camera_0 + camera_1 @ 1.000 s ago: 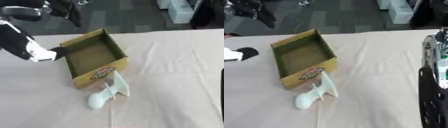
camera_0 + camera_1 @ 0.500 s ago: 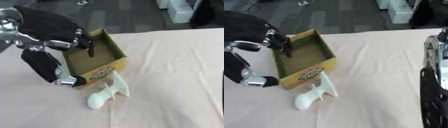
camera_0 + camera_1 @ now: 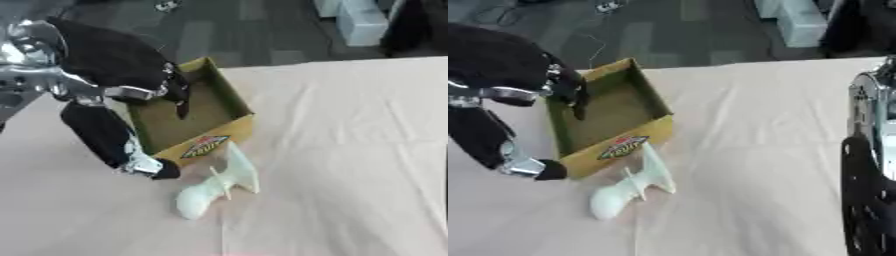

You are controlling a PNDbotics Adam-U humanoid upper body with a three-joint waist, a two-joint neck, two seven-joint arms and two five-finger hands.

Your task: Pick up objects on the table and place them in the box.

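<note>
White plastic fan-shaped object point(image 3: 213, 182) lies on the cream tablecloth point(image 3: 350, 150), just beside the open cardboard box point(image 3: 194, 120) front wall. Left hand point(image 3: 156, 168) hovers high by the box corner, near the object, likely lining up a grasp; its finger state can't be told. Right arm point(image 3: 868, 190) idles at the right edge, hand unseen.

we see an open cardboard box point(image 3: 194, 116) sitting on the counter point(image 3: 350, 150), which is draped in a pale cloth, with a colourful label on its near wall. just beside that near wall lies a white object point(image 3: 214, 182) on its side, its flared end toward the box. our left arm reaches in from the left, and the left hand point(image 3: 150, 167) hovers high by the box's near corner, too blurred for us to read its fingers.
</note>
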